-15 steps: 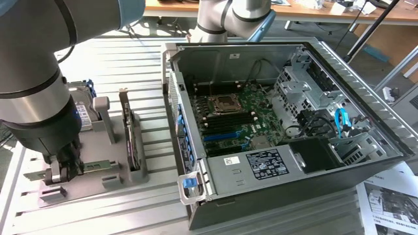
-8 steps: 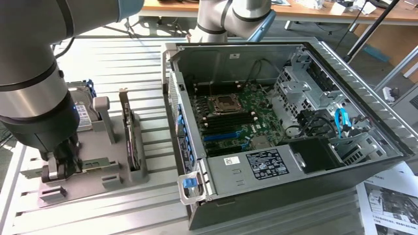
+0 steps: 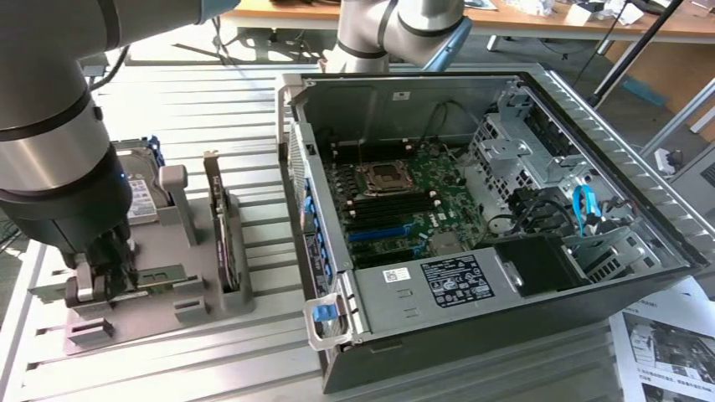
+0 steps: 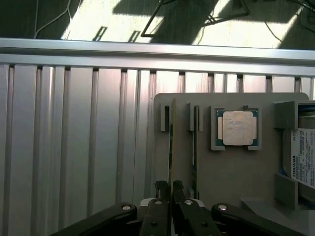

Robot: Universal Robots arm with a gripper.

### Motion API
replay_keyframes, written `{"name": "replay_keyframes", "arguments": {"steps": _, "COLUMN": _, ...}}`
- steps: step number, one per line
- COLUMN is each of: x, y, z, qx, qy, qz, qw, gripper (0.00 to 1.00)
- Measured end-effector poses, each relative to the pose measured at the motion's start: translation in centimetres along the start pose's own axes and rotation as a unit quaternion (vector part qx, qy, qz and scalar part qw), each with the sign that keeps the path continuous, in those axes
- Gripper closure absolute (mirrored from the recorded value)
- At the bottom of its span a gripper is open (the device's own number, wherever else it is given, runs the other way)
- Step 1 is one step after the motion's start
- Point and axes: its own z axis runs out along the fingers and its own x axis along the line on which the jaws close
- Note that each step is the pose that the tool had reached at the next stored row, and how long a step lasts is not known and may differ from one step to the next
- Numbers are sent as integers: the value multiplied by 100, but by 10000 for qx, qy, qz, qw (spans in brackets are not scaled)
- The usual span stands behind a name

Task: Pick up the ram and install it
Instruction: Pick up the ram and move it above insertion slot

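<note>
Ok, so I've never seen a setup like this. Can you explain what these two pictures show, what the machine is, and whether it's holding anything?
The machine is a grey jointed robot arm with a black two-fingered pincer at its end. One picture comes from a camera standing off the arm. The other comes from a camera on the arm's wrist, looking past the pincer.

On the ribbed metal table sits an open dark computer case, showing its green motherboard. At the exterior view's left is a grey plastic holder tray of spare parts. It holds a square silver processor chip, a labelled hard drive and a dark upright expansion card.

The pincer is closed on a long thin green memory stick, seen edge-on, standing in its slot in the tray.
</note>
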Motion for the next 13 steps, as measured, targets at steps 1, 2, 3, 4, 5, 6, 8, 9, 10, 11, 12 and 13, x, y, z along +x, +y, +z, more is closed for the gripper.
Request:
{"name": "replay_keyframes", "arguments": {"steps": 1, "x": 0, "y": 1, "z": -15, "qx": 0, "qy": 0, "qz": 0, "qw": 10000, "gripper": 85}}
{"name": "replay_keyframes", "arguments": {"steps": 2, "x": 1, "y": 1, "z": -40, "qx": 0, "qy": 0, "qz": 0, "qw": 10000, "gripper": 85}}
{"name": "replay_keyframes", "arguments": {"steps": 3, "x": 1, "y": 2, "z": -64, "qx": 0, "qy": 0, "qz": 0, "qw": 10000, "gripper": 85}}
{"name": "replay_keyframes", "arguments": {"steps": 4, "x": 2, "y": 3, "z": -89, "qx": 0, "qy": 0, "qz": 0, "qw": 10000, "gripper": 85}}
{"name": "replay_keyframes", "arguments": {"steps": 5, "x": 2, "y": 4, "z": -105, "qx": 0, "qy": 0, "qz": 0, "qw": 10000, "gripper": 85}}
{"name": "replay_keyframes", "arguments": {"steps": 6, "x": 3, "y": 5, "z": -130, "qx": 0, "qy": 0, "qz": 0, "qw": 10000, "gripper": 85}}
{"name": "replay_keyframes", "arguments": {"steps": 8, "x": 4, "y": 6, "z": -169, "qx": 0, "qy": 0, "qz": 0, "qw": 10000, "gripper": 85}}
{"name": "replay_keyframes", "arguments": {"steps": 9, "x": 4, "y": 7, "z": -185, "qx": 0, "qy": 0, "qz": 0, "qw": 10000, "gripper": 85}}
{"name": "replay_keyframes", "arguments": {"steps": 10, "x": 4, "y": 7, "z": -203, "qx": 0, "qy": 0, "qz": 0, "qw": 10000, "gripper": 85}}
{"name": "replay_keyframes", "arguments": {"steps": 11, "x": 5, "y": 8, "z": -224, "qx": 0, "qy": 0, "qz": 0, "qw": 10000, "gripper": 85}}
{"name": "replay_keyframes", "arguments": {"steps": 12, "x": 5, "y": 9, "z": -246, "qx": 0, "qy": 0, "qz": 0, "qw": 10000, "gripper": 85}}
{"name": "replay_keyframes", "arguments": {"steps": 13, "x": 6, "y": 9, "z": -263, "qx": 0, "qy": 0, "qz": 0, "qw": 10000, "gripper": 85}}
